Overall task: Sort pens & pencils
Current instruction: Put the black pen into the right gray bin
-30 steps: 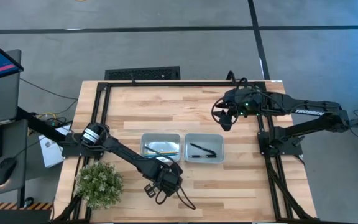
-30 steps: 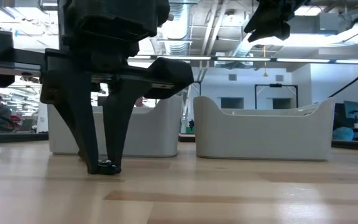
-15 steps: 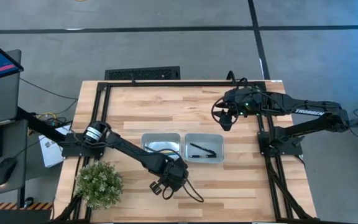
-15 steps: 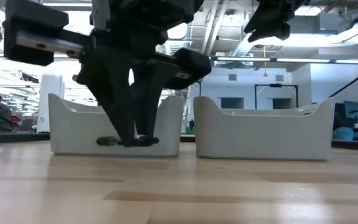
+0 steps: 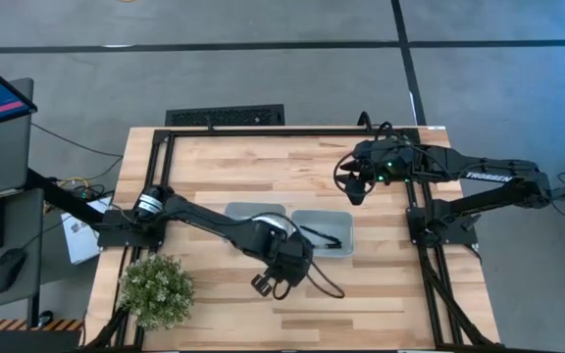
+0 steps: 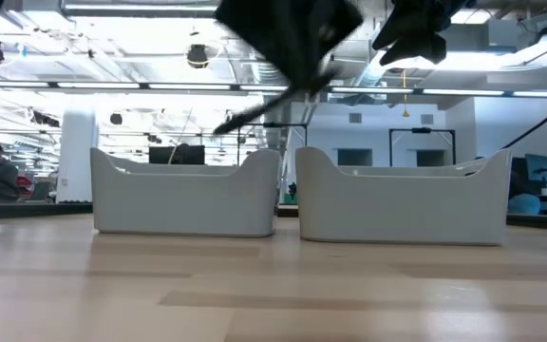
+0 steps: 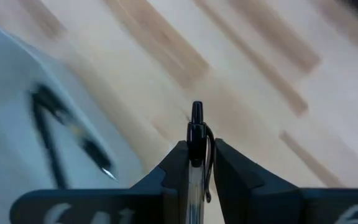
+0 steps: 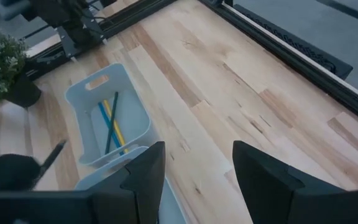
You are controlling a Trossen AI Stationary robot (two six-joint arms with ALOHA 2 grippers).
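A black pen (image 7: 196, 127) is lifted above the table, with my left gripper (image 7: 197, 152) shut on it. That gripper (image 5: 284, 267) hangs over the near side of two white trays. In the low view the pen (image 6: 254, 114) sticks out of it, slanting. The right tray (image 5: 333, 224) holds black pens (image 5: 317, 235) lying on its floor. The left tray (image 8: 104, 93) holds yellow, blue and greenish pencils (image 8: 110, 124). My right gripper (image 8: 197, 168) waits open, high over the table's far right part (image 5: 356, 186). My left gripper pinches the pen's shaft (image 7: 195, 155) between its two fingers, a little back from the clip end (image 7: 196, 112), which juts out past them. The fingers come from above, slanting down, and lie across the pen. The pen hangs clear of table and trays, tilted.
A potted plant (image 5: 155, 284) stands at the table's near left corner. A black frame (image 5: 292, 129) runs along the table's edges. Bare wood lies in front of the trays (image 6: 273, 285) and behind them (image 8: 229, 93).
My left gripper has risen from the table near its front edge and gone toward the right and toward the trays. The pen, which lay at the fingertips on the wood, is now lifted clear and has tipped from level to slanting.
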